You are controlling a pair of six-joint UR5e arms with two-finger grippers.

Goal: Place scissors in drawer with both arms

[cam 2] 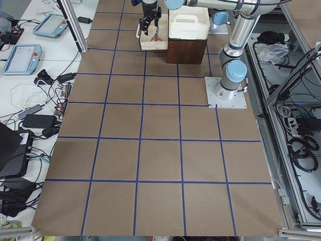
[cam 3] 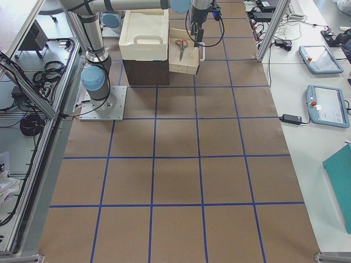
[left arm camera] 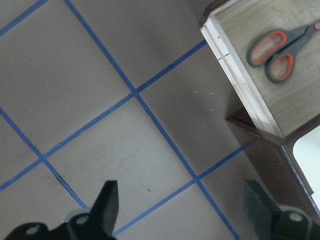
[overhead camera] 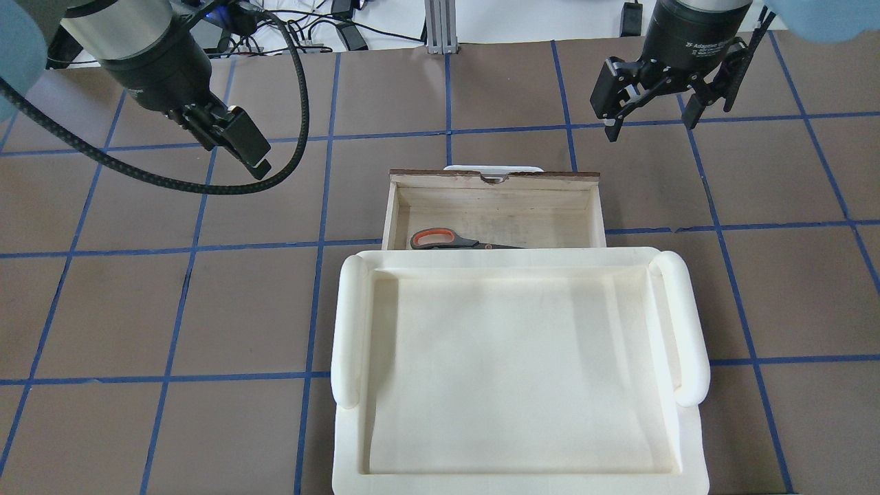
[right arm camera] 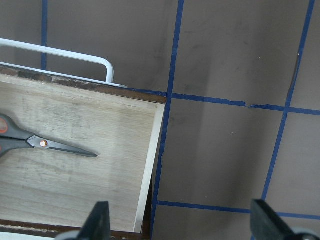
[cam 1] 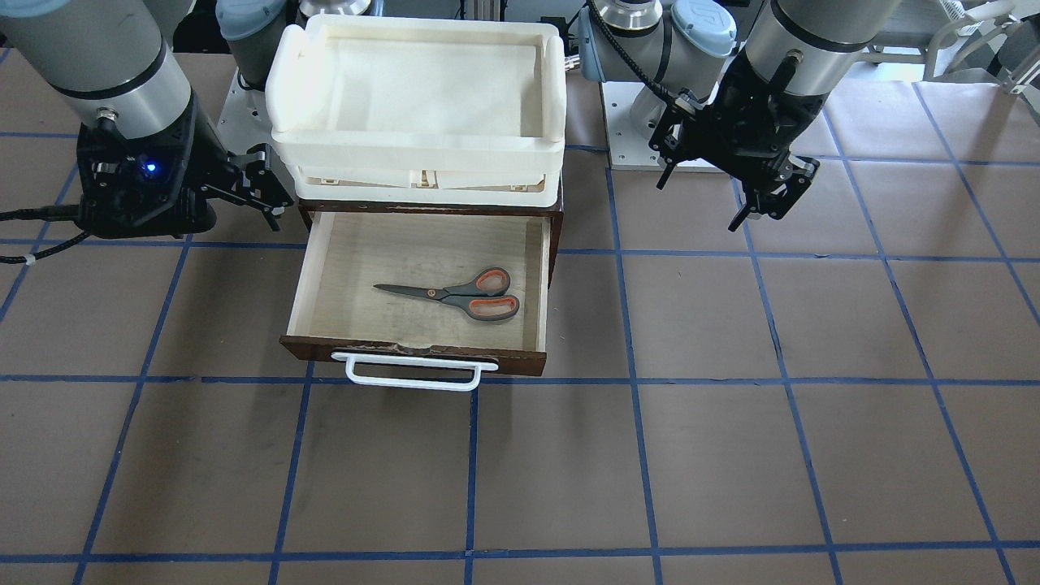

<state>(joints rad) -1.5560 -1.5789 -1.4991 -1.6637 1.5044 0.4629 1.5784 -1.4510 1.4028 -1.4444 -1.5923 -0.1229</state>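
The scissors (cam 1: 463, 294) lie flat on the pale floor of the open drawer (cam 1: 317, 268), blades pointing away from the handles. Its white bar handle (cam 1: 414, 374) faces away from the robot. In the overhead view the scissors (overhead camera: 447, 240) peek out from under the tray edge. My left gripper (overhead camera: 240, 141) hovers open above the table beside the drawer, holding nothing; its wrist view shows the scissors (left arm camera: 277, 47) off to the upper right. My right gripper (overhead camera: 650, 124) hangs open and empty on the drawer's other side, with the blades (right arm camera: 65, 146) at the left of its wrist view.
A cream-white plastic tray (overhead camera: 347, 323) sits on top of the dark brown cabinet (cam 1: 556, 236) that holds the drawer. Brown table surface (cam 1: 731, 455) with blue tape grid lines surrounds it. A black cable (overhead camera: 295, 103) loops off the left arm.
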